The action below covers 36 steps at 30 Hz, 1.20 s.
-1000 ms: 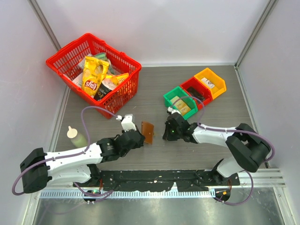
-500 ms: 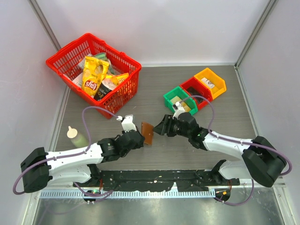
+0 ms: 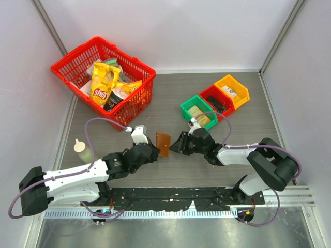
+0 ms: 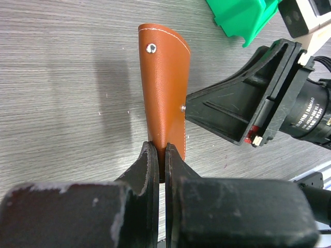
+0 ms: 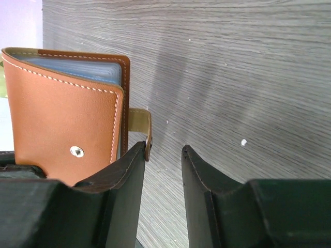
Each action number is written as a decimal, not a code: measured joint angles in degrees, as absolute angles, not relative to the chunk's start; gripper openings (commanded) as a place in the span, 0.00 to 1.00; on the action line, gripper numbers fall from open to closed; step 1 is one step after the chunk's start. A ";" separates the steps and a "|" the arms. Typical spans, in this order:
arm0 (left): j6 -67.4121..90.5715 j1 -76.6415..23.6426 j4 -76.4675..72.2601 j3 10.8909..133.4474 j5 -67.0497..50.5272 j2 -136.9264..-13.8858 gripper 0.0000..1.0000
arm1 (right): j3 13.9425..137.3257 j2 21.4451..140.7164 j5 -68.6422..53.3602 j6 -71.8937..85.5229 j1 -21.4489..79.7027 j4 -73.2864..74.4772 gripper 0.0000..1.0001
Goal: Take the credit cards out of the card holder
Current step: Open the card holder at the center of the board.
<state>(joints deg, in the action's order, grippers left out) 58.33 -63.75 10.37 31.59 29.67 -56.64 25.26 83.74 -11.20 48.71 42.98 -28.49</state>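
Observation:
The card holder [image 3: 163,144] is a brown leather wallet, closed and held on edge above the table. My left gripper [image 3: 155,150] is shut on its lower edge, which shows in the left wrist view [image 4: 164,93] between my fingertips [image 4: 150,160]. My right gripper [image 3: 177,144] is open just right of the holder. In the right wrist view its left finger [image 5: 129,165] touches the holder's small olive tab [image 5: 139,124], beside the holder [image 5: 67,129]. Pale blue inner faces [image 5: 77,67] show at the top. The credit cards are hidden.
A red basket [image 3: 98,40] of snack bags stands at the back left. Green [image 3: 187,106], red [image 3: 209,93] and orange [image 3: 239,85] bins sit behind the right gripper. A small bottle [image 3: 83,150] stands at the left edge.
My right gripper swung towards the holder and now points at its tab side. My left gripper, with the holder, shifted slightly.

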 measured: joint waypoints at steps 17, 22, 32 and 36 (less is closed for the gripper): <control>59.13 -63.75 9.04 30.76 29.21 -54.92 0.43 | 23.94 85.34 -15.18 49.65 40.71 -36.25 0.01; 59.68 -63.75 10.02 30.83 31.68 -57.52 0.80 | 23.92 80.44 -14.55 46.48 40.05 -27.16 0.01; 57.34 -63.75 15.92 40.56 31.03 -69.52 1.00 | 25.50 76.97 -14.09 41.65 39.99 -15.84 0.01; 55.99 -63.83 17.08 45.17 29.71 -75.07 1.00 | 25.85 76.73 -13.78 40.64 39.99 -14.15 0.01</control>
<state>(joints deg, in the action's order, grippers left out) 55.99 -63.83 17.08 45.17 29.71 -75.07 25.85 76.73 -13.78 40.64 39.99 -14.15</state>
